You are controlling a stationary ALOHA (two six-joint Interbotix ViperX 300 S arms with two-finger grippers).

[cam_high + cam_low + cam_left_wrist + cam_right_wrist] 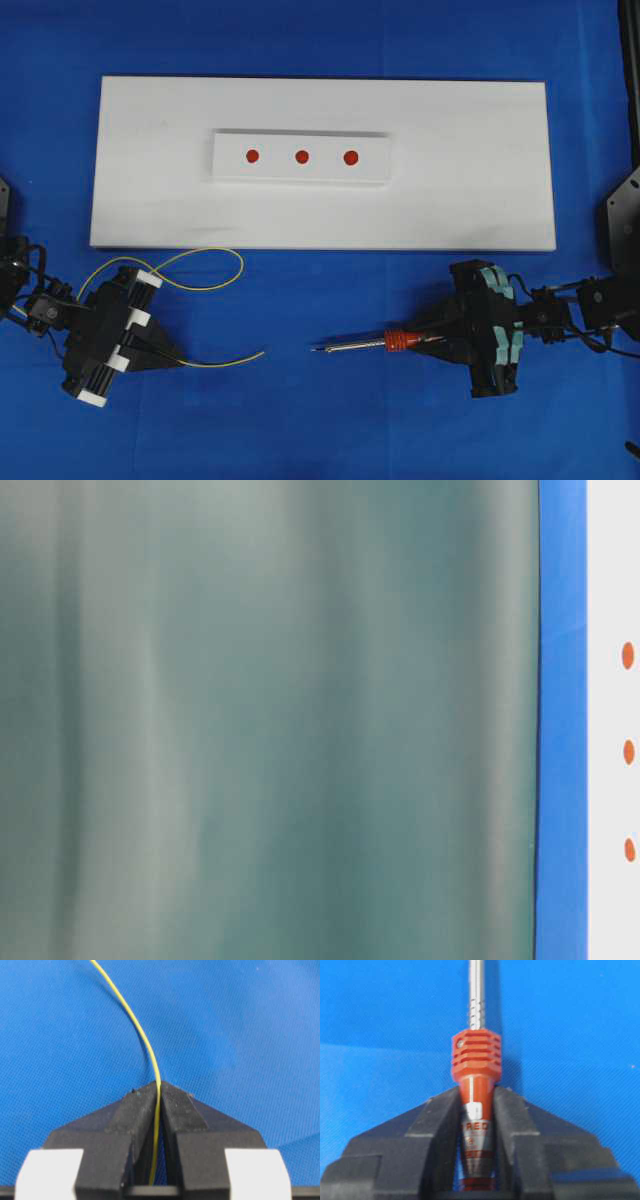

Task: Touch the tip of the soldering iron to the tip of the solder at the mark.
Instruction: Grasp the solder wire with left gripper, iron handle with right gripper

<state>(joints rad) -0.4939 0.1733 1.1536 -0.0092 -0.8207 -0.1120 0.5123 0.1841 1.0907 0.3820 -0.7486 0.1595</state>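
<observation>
Blue cloth covers surface [330,420]. Left gripper [172,352] at 8 o'clock, jaws closed on solder [205,285]; yellow wire loops behind it toward white board [150,200], free end pointing to 3 o'clock. Right gripper [432,338] at 4 o'clock, clamped on soldering iron [398,341] at orange-red handle, tip toward 9 o'clock. Tips well apart. Three red marks on small white block [375,170] at 12 o'clock.

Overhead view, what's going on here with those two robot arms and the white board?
The left gripper is shut on the solder, a thin yellow wire. The right gripper is shut on the soldering iron, tip pointing toward the solder's free end. Both lie low over the blue cloth, in front of the white board with three red marks. The tips are still apart; neither is at a mark.
</observation>
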